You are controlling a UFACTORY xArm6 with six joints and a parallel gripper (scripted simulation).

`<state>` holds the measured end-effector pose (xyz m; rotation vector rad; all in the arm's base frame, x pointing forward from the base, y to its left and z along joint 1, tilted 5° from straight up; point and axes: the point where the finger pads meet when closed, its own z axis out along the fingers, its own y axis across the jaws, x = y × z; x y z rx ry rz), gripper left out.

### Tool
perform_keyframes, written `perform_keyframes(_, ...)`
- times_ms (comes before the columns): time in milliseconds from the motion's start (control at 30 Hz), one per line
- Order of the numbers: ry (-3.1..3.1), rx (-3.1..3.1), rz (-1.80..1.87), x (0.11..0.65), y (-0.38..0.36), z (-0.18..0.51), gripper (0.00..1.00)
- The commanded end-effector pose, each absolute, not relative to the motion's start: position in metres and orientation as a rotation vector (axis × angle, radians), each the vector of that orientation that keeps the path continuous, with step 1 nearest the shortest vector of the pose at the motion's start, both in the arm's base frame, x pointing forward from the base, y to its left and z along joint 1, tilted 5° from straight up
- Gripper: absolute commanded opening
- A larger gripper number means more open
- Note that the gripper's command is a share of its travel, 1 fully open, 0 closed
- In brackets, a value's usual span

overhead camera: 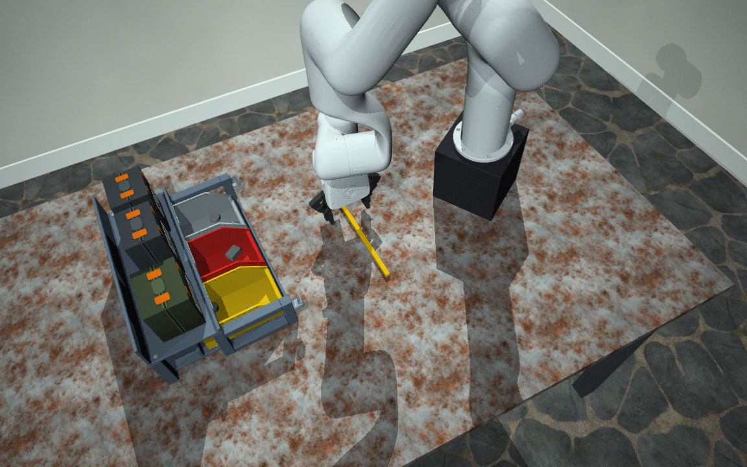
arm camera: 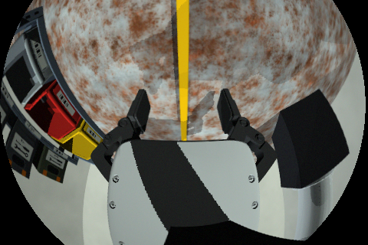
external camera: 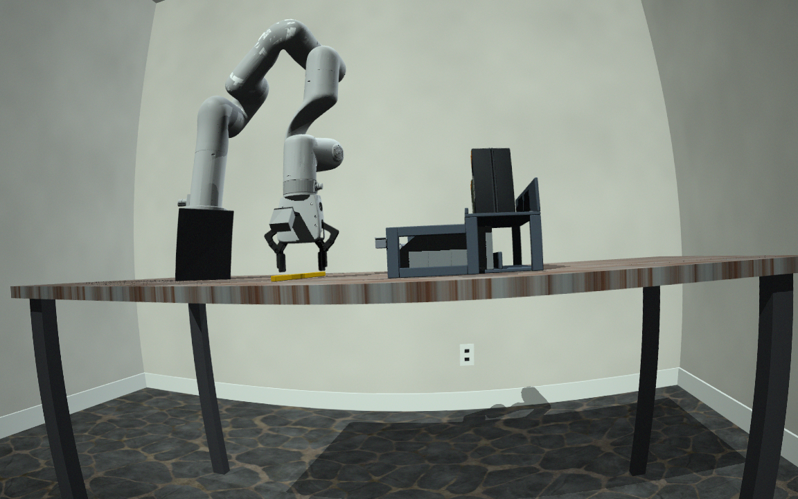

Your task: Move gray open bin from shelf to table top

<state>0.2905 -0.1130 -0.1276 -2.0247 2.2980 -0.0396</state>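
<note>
The gray bin sits at the far end of the lower shelf, a small round gray part in it. The red bin is beside it with a gray block inside. The yellow bin is at the near end, a dark part at its left side. All three are on the shelf. My gripper is open and empty, pointing down low above the table, well to the robot's side of the shelf. Nothing touches its fingers.
A long yellow bar lies on the table under and between the open fingers. Two dark cases and a green case stand on the raised rear deck. The black robot base stands opposite the shelf.
</note>
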Motion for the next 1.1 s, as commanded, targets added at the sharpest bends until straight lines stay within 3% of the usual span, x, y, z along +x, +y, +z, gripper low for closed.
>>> perform_keyframes(0,2.297,-2.024,-0.042,0.291,-0.113,-0.127,1.00)
perform_keyframes(800,2.297,-2.024,-0.042,0.291,-0.113,-0.127,1.00)
perform_keyframes(1067,2.297,-2.024,-0.042,0.287,-0.115,-0.077,1.00)
